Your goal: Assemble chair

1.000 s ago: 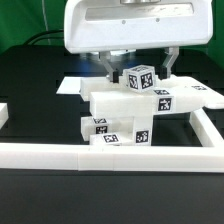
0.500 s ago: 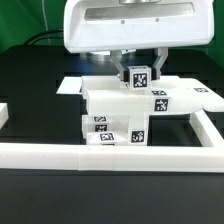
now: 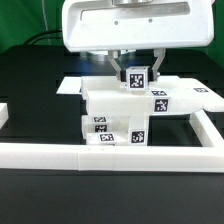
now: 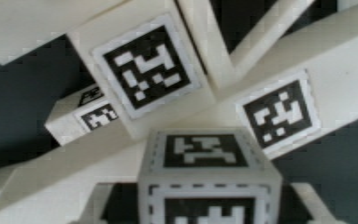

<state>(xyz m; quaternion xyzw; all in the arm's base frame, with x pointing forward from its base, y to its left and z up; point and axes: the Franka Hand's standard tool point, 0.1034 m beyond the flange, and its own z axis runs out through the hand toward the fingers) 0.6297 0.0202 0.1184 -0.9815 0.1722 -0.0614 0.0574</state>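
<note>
Nearest the exterior camera, bare black table [image 3: 100, 195], matte, uncluttered.

Behind it, front rail [image 3: 110, 153]: long white square-edged bar, running the full width. Side rail [image 3: 207, 125] meets it at the exterior view's right and runs away from the camera. Small white piece [image 3: 4, 112] cut off at that view's left edge; can't tell what it is.

Inside the rails, chair parts [image 3: 112, 105]: chunky white plastic blocks, smooth and hard-cornered, stacked close, with black-and-white square tags on their faces. Wide slab [image 3: 195, 97] stretches across the heap towards the exterior view's right, tag on top.

On top of the heap, small block [image 3: 137, 74], a cube-like piece with a tag facing the camera. My gripper [image 3: 138, 82] has it: fingers [image 3: 121, 68] pressed against its two sides, partway closed, no gap showing. White rails fence the heap on two sides; nothing crowds the block itself.

Wrist view: tagged block face [image 4: 202, 160] close up, with angled white bars [image 4: 144, 65] crossing beyond it and dark table between them.

Farthest, a green backdrop shows on both sides of my broad white housing [image 3: 125, 25].
</note>
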